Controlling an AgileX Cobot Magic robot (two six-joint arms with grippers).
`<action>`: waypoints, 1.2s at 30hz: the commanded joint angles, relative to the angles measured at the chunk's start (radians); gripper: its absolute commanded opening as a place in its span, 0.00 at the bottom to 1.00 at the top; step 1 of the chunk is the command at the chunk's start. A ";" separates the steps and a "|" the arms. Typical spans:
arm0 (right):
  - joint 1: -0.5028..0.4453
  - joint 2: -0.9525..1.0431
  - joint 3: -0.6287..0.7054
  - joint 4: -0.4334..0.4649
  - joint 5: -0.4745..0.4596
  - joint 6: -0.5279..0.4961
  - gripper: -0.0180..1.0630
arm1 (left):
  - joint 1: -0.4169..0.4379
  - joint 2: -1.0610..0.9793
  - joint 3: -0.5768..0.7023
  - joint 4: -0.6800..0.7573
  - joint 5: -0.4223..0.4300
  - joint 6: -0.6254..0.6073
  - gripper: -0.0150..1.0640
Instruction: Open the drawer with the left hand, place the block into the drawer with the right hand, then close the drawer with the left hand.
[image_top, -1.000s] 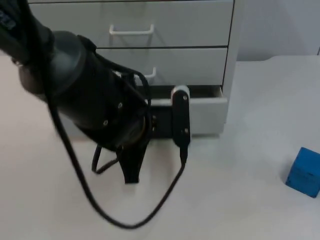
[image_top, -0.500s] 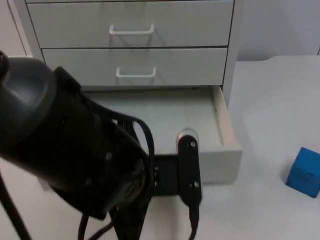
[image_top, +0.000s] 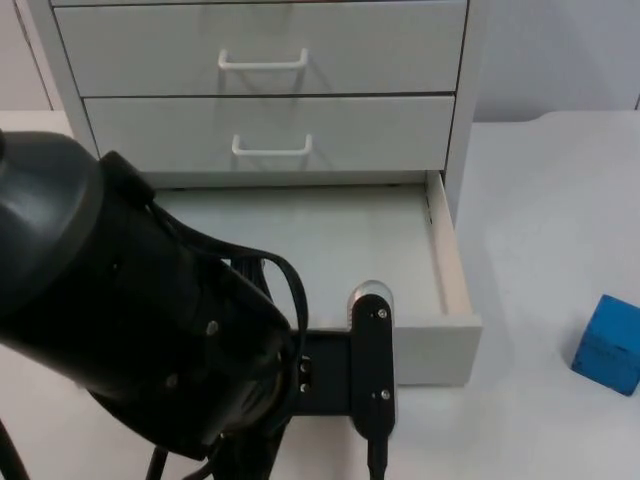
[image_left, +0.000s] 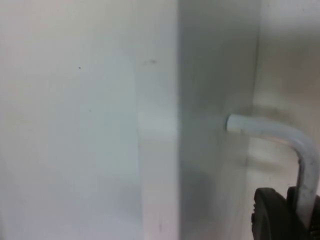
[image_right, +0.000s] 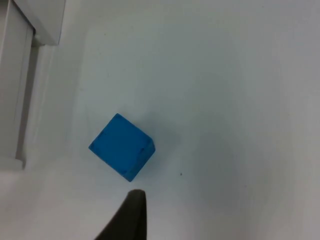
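While the bottom drawer (image_top: 440, 250) now stands pulled far out of the white cabinet (image_top: 270, 100), against only a crack a second ago, the left hand (image_left: 285, 220) sits at the drawer front, its finger against the bent handle (image_left: 280, 135); whether it is clamped I cannot tell. The left arm's bulk blocks the drawer's left half. The blue block (image_top: 608, 345) has stayed near the surface's right edge, with the right hand (image_right: 131, 215) hovering high above the surface, empty, how far open unclear

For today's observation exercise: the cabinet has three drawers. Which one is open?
The bottom drawer: it is pulled out, its inside bare, while the top drawer and middle drawer sit flush. The left gripper is at its handle.
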 joint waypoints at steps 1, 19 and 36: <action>-0.004 0.001 -0.008 -0.002 -0.001 -0.004 0.99 | -0.024 -0.007 0.017 -0.083 -0.113 -0.009 0.01; -0.004 0.001 -0.008 -0.002 -0.001 -0.004 0.99 | -0.024 -0.049 0.017 -0.104 -0.078 -0.009 0.68; -0.004 0.001 -0.008 -0.002 0.003 -0.004 0.99 | -0.024 -0.411 0.017 -0.234 -0.070 0.015 0.68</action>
